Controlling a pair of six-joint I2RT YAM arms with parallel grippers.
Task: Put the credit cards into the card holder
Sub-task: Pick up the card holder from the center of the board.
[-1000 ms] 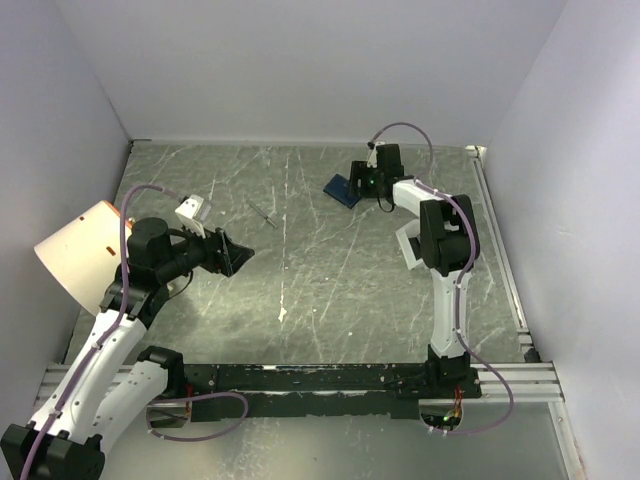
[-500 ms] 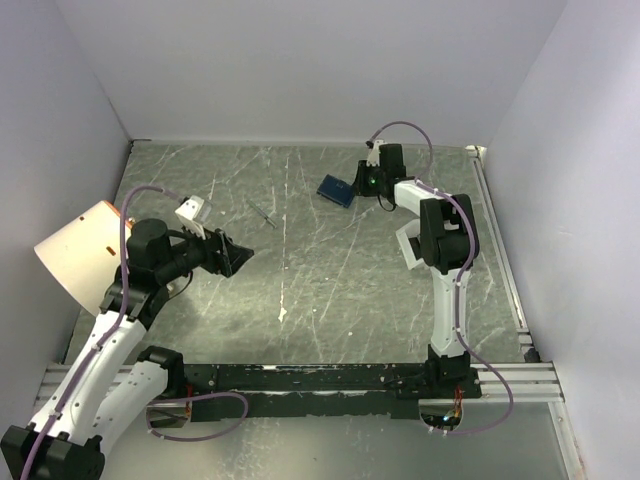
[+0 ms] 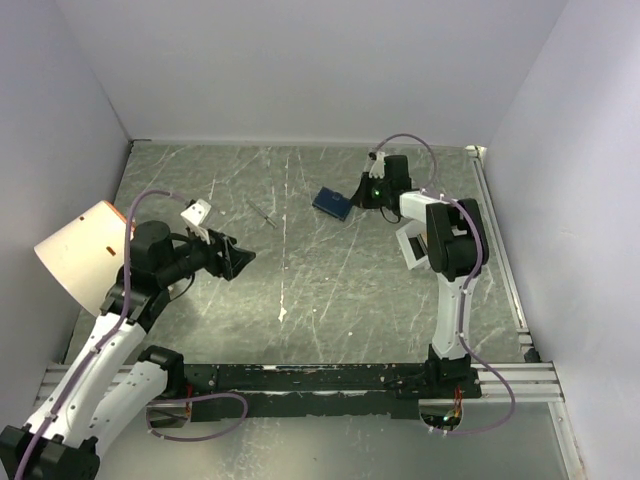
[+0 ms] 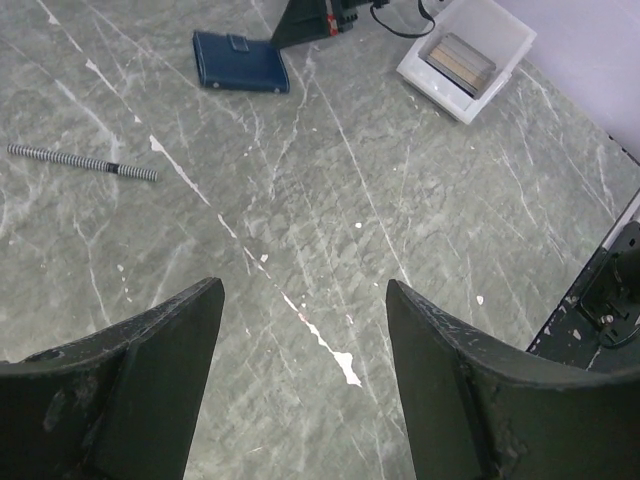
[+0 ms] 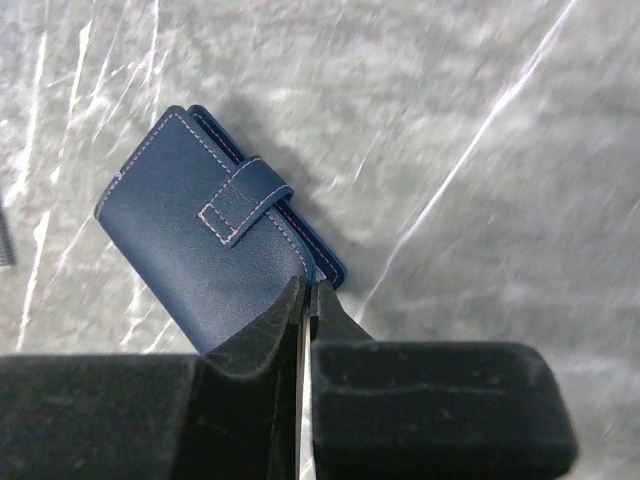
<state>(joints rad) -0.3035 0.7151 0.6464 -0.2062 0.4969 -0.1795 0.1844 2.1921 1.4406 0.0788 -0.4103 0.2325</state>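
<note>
Against card holder [image 5: 200, 240], closed right jaws.

In the right wrist view the card holder [image 5: 200, 240] loses its five o'clock corner behind the right gripper [image 5: 305, 295]. Its tips meet right at that edge, and we cannot tell whether they pinch any of it. At one o'clock in the left wrist view sits the white tray [image 4: 425, 75]; the credit cards [image 4: 460, 62] in it are too small for us to count. From above the right arm hides most of that tray. The left gripper [image 4: 305, 290] is cut off at six o'clock
</note>
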